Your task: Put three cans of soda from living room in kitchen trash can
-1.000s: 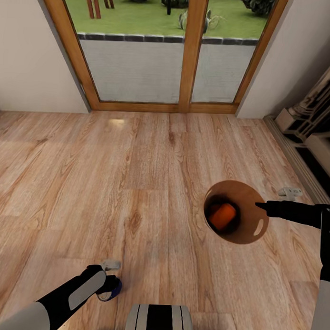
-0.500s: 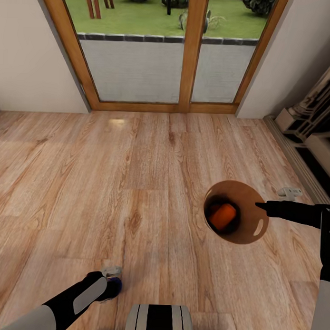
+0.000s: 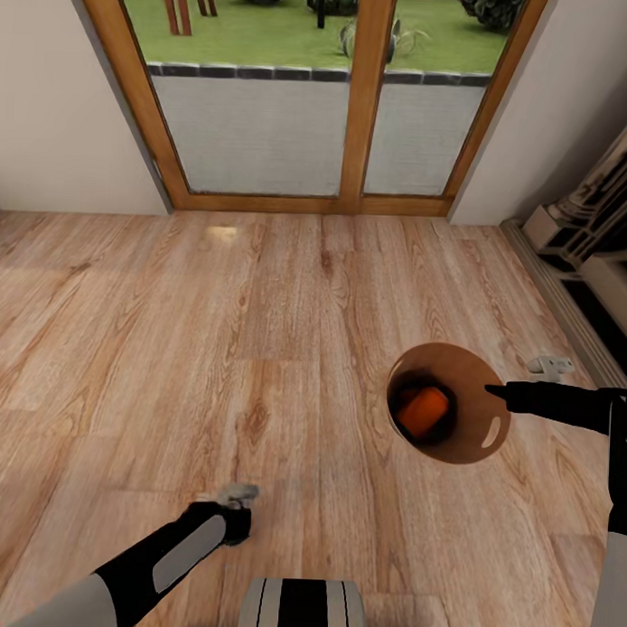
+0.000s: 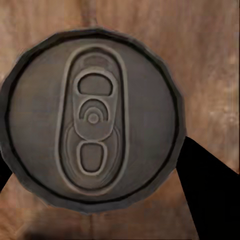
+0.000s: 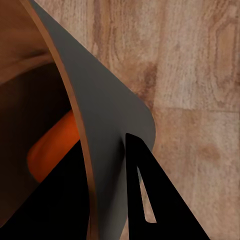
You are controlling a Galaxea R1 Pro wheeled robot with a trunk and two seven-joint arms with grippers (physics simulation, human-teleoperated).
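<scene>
The right claw (image 3: pixel 493 390) pinches the rim of the bin (image 3: pixel 467 445), which stands on the floor with one orange can (image 3: pixel 423 410) inside. The left claw (image 4: pixel 95 200) is clamped on a can (image 4: pixel 93 121), silver top facing the wrist camera. This looks like the carry step; next, swing that can over the bin's mouth and release.

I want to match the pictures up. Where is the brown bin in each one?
Head view: the bin stands on the floor at the lower right, and the right gripper pinches its rim.
Right wrist view: the bin's wall runs close up between the fingers.
Left wrist view: a can over floorboards.
Shared landmark: the wood floor.
</scene>
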